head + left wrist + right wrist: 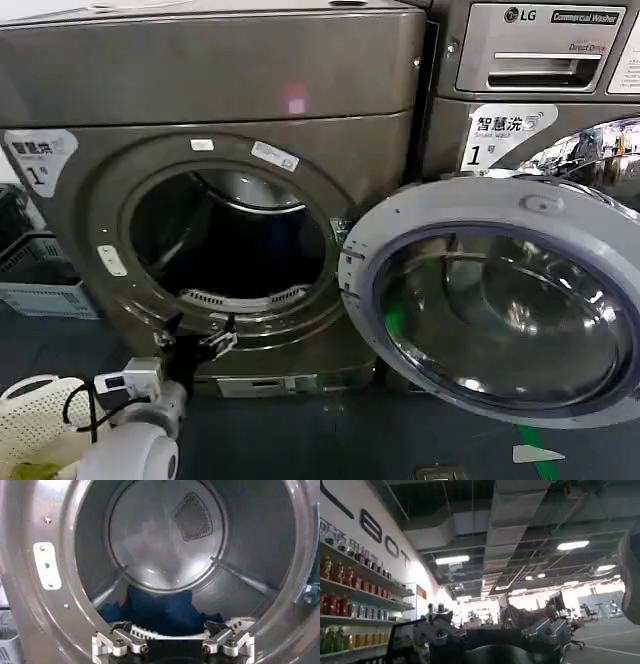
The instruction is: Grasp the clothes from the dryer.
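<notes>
Now the left gripper (197, 338) sits spread wide at the six o'clock rim of the dryer (90, 100), door open. The blue clothes (160, 612) lie straight ahead, low in the drum, probably bunched crosswise. Right gripper (495, 635) points away, its spread unclear.

Glossy metal dryer (210, 80), soft blue clothes (160, 611).

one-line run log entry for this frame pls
phase: approach | left gripper: open, at lower rim of bronze-brown front-loading dryer | round door: open | dark blue clothes: in drum, ungrasped | right gripper: away, facing room
</notes>
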Available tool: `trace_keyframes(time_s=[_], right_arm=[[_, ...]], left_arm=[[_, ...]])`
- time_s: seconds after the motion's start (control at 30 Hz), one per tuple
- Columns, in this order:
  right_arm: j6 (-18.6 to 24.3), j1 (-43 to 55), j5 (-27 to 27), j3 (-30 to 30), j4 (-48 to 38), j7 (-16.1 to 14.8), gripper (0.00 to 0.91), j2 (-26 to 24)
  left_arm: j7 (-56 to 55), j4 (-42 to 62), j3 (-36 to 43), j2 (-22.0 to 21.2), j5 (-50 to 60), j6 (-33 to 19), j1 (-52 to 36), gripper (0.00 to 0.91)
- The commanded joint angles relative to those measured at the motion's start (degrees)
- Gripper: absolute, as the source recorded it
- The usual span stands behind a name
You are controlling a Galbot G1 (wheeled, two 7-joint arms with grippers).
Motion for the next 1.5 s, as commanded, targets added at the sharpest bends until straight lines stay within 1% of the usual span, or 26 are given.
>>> trace_keyframes(time_s=[0.03,1.23,1.3,1.5], right_arm=[[0.1,-0.1,0.0,0.0,-0.1,0.0,0.907,0.1],[0.4,-0.2,-0.3,-0.8,-0.1,0.0,0.907,0.3],[1.8,-0.2,-0.3,-1.2,-0.2,0.2,0.907,0.3],[2.3,-0.3,-0.3,-1.2,-0.3,0.1,0.907,0.2]], left_arm=[[0.0,-0.1,0.0,0.0,0.0,2.8,0.0,0.907],[-0.4,-0.4,-0.4,0.1,0.3,2.8,0.4,0.907],[-0.5,-0.3,-0.5,0.1,0.3,2.8,0.3,0.907],[-0.7,1.1,-1.1,0.0,0.6,2.8,-0.9,0.907]])
